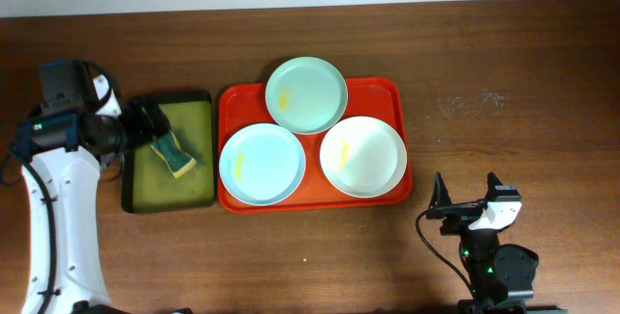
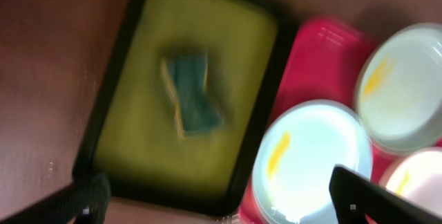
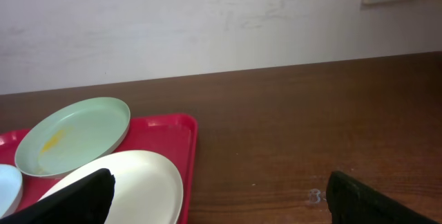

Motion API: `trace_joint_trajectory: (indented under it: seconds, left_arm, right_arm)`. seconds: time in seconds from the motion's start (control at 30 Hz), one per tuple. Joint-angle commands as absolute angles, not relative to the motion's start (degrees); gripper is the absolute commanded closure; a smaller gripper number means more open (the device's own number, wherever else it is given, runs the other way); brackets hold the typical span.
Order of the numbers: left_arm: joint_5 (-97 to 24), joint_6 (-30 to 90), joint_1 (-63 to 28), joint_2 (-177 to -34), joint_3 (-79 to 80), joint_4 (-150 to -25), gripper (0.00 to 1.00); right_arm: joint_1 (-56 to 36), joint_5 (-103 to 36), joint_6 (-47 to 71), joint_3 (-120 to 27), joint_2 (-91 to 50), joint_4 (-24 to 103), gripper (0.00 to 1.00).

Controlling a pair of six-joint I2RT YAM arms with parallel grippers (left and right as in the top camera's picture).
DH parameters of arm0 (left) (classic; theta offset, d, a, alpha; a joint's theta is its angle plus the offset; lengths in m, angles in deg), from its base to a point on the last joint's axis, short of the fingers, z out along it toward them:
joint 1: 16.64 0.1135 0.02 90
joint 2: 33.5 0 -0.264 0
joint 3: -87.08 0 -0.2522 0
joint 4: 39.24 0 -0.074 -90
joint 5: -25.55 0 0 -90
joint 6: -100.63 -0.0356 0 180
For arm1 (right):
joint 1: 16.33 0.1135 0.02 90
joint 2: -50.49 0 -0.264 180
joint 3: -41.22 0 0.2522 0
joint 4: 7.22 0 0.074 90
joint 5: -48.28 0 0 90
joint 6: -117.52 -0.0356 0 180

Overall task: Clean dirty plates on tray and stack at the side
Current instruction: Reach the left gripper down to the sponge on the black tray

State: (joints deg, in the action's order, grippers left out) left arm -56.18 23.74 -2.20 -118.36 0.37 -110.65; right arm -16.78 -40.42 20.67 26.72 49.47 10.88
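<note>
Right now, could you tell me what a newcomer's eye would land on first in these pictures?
The glossy red tray mid-table draws the eye first, carrying a mint green plate at the back, a pale blue plate front left and a cream plate front right, all three with yellow smears. To its left, a sponge lies on an olive tray, with the open left gripper above that tray.
</note>
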Motion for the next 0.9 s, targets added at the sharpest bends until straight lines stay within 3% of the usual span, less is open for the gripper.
trace_joint_trajectory:
  seconds: [0.0, 0.2, 0.37, 0.47, 0.53, 0.87]
  left_arm:
    - [-58.4, 24.3, -2.0, -118.7, 1.9, -104.6, 0.01]
    - [-63.1, 24.4, -1.7, -129.1, 1.9, -100.6, 0.01]
    - [-56.4, 28.2, -1.6, -136.8, 1.9, -100.6, 0.01]
    - [-53.7, 28.2, -1.6, -138.0, 1.8, -101.2, 0.0]
    - [-53.7, 28.2, -1.6, -138.1, 1.2, -102.4, 0.1]
    - [-55.9, 28.2, -4.0, -138.2, -3.7, -102.2, 0.06]
  right_arm:
    - [-17.1, -40.7, 20.8, 27.1, 49.8, 11.0, 0.01]
    - [-17.1, -40.7, 20.8, 27.1, 49.8, 11.1, 0.01]
    - [-17.1, -40.7, 20.8, 27.1, 49.8, 11.1, 0.01]
    - [-17.1, -40.7, 20.8, 27.1, 49.8, 11.1, 0.01]
    - [-17.1, -40.7, 20.8, 27.1, 49.8, 11.0, 0.01]
    - [-17.1, -40.7, 20.8, 27.1, 49.8, 11.0, 0.01]
